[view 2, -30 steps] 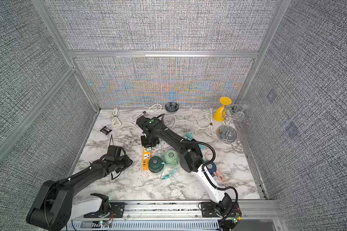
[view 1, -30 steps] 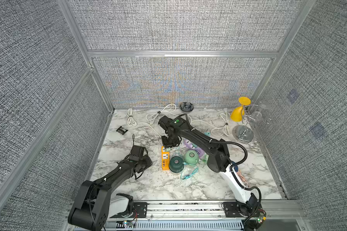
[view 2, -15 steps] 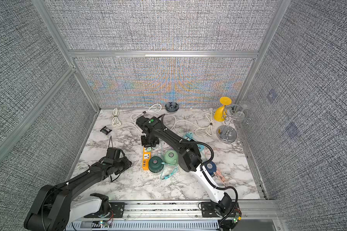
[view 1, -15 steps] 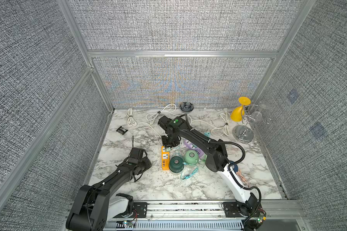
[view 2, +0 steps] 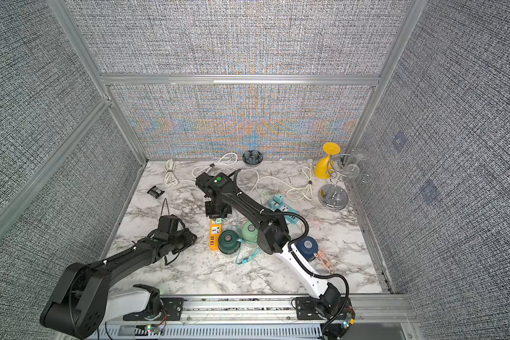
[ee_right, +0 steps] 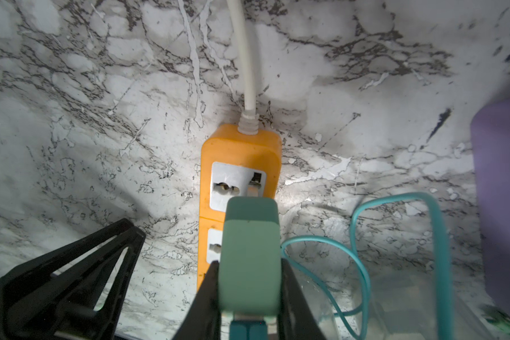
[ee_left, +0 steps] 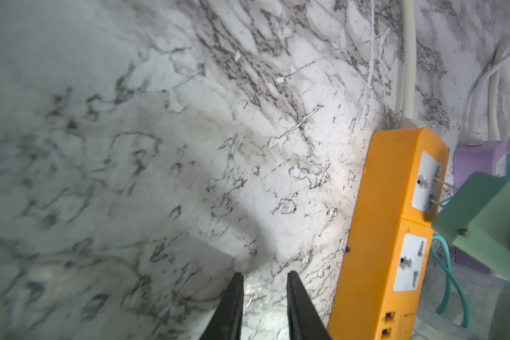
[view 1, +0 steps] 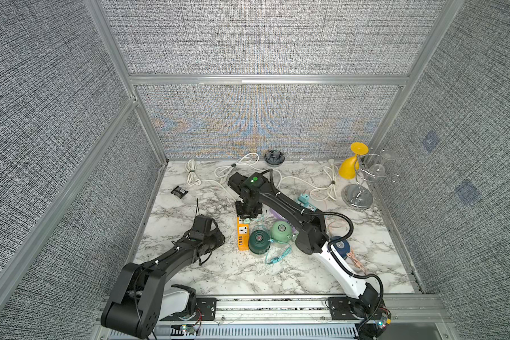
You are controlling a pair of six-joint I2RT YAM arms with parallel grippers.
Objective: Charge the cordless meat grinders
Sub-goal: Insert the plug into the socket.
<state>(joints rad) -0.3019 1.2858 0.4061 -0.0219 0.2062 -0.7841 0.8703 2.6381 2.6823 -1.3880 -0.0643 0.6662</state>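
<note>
In both top views the dark green and mint green cordless meat grinders stand mid-table, the navy blue one further right. An orange power strip [view 1: 243, 235] [ee_right: 239, 144] lies just left of them. My right gripper [ee_right: 249, 265] [view 1: 247, 219] is shut on a mint green plug adapter [ee_right: 249, 244] [ee_left: 489, 212]. The adapter's prongs sit at the strip's far socket, and a teal cable [ee_right: 395, 200] trails from it. My left gripper [ee_left: 264, 275] [view 1: 218, 235] rests low beside the strip with its jaws narrowly apart and nothing between them.
A purple strip [ee_right: 501, 176] and a blue strip [view 1: 306, 203] lie right of the orange one. White cords [view 1: 236, 170] and a petal dish [view 1: 274, 157] are at the back. A yellow glass [view 1: 351, 167] and wire rack [view 1: 358, 197] stand back right. A black packet [view 1: 179, 192] lies left.
My left gripper's jaws have narrowed a little and the left arm has shifted slightly. The right arm has stayed over the orange strip with the adapter.
</note>
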